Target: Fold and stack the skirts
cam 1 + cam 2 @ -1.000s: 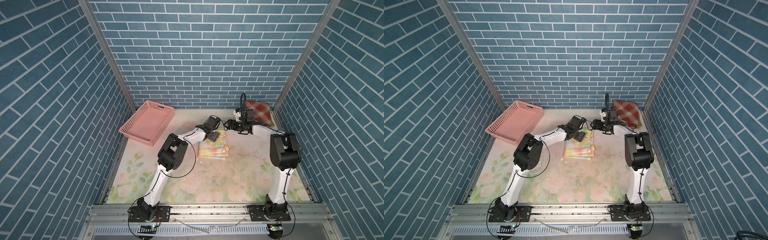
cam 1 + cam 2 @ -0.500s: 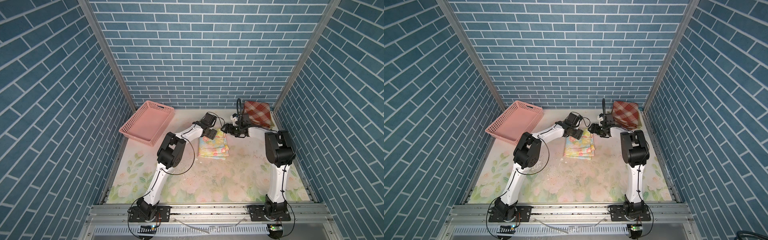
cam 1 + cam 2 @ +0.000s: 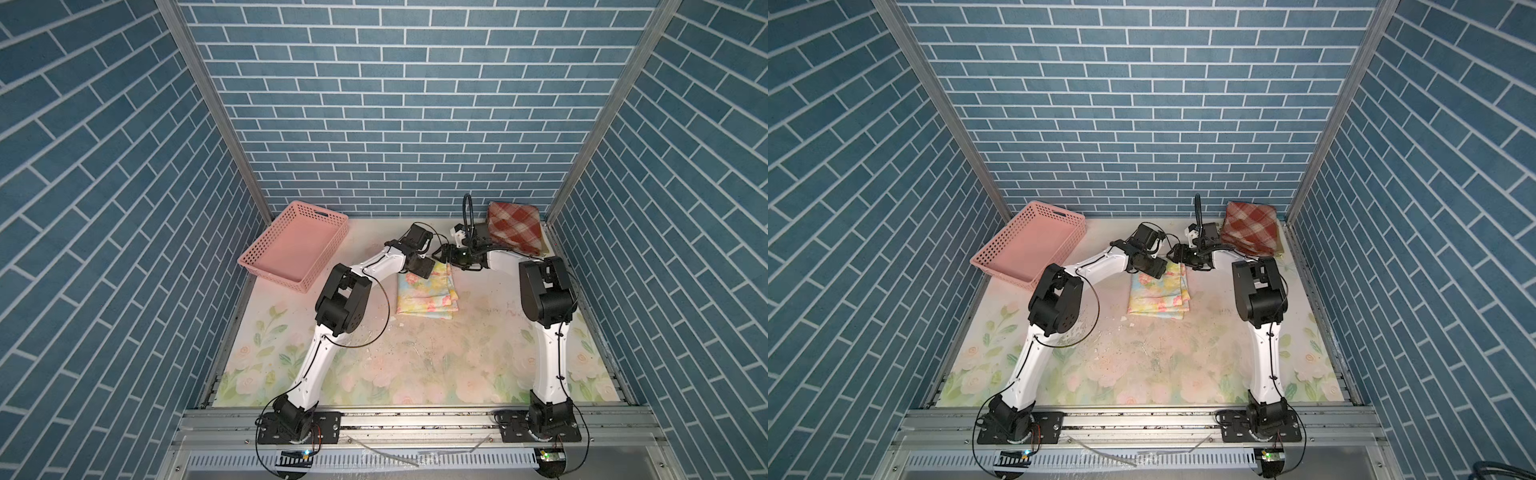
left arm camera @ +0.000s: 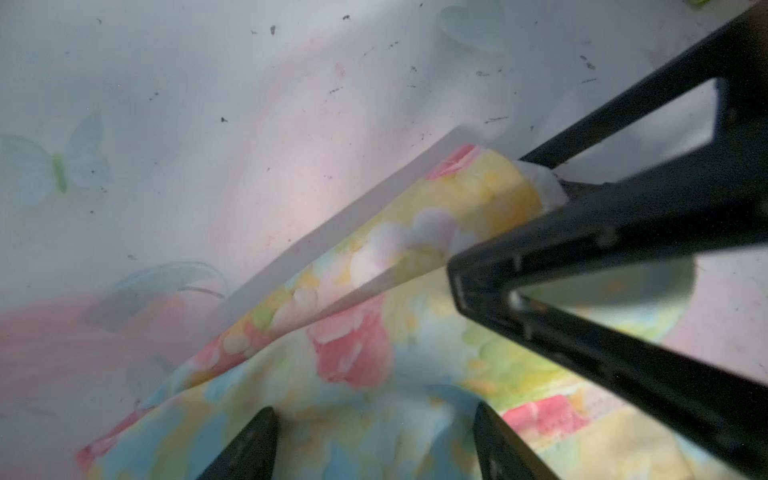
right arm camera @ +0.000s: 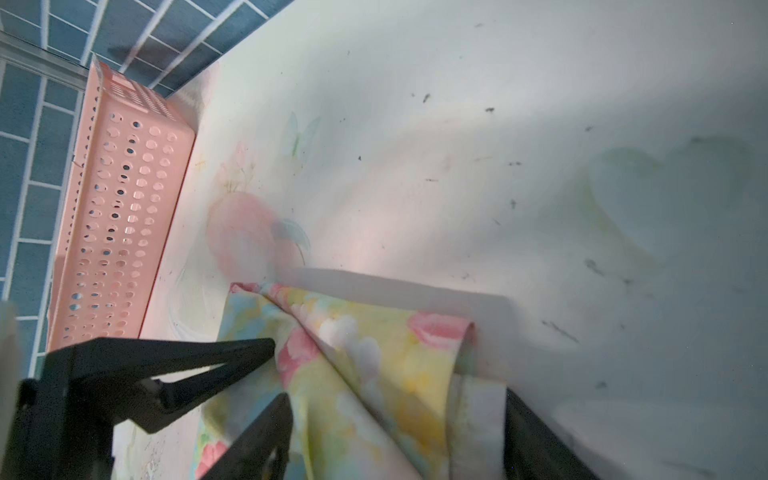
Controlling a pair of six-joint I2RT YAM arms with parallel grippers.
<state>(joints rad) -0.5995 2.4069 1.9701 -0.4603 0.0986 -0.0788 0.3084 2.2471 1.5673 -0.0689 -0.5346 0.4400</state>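
The pastel floral skirt (image 3: 426, 291) (image 3: 1158, 293) lies folded mid-table. Both grippers meet at its far edge. My left gripper (image 3: 428, 270) (image 4: 374, 409) is open, its fingertips set wide apart on the cloth (image 4: 353, 357). My right gripper (image 3: 442, 255) (image 5: 397, 395) is also open and straddles a raised ridge of the same skirt (image 5: 374, 353) at its far corner. In the left wrist view the right gripper's fingers (image 4: 582, 232) stand either side of that white-hemmed corner. The rust-red plaid skirt (image 3: 515, 226) (image 3: 1250, 232) lies folded at the back right corner.
A pink perforated basket (image 3: 291, 245) (image 3: 1025, 245) (image 5: 120, 232) stands at the back left, close to the left arm. The faded rose-printed table covering (image 3: 415, 365) carries small dark crumbs. Blue brick walls close in three sides.
My right gripper has swung left and nearer, from beside the plaid skirt to the floral skirt's far corner. The left gripper has stayed over the skirt's far edge.
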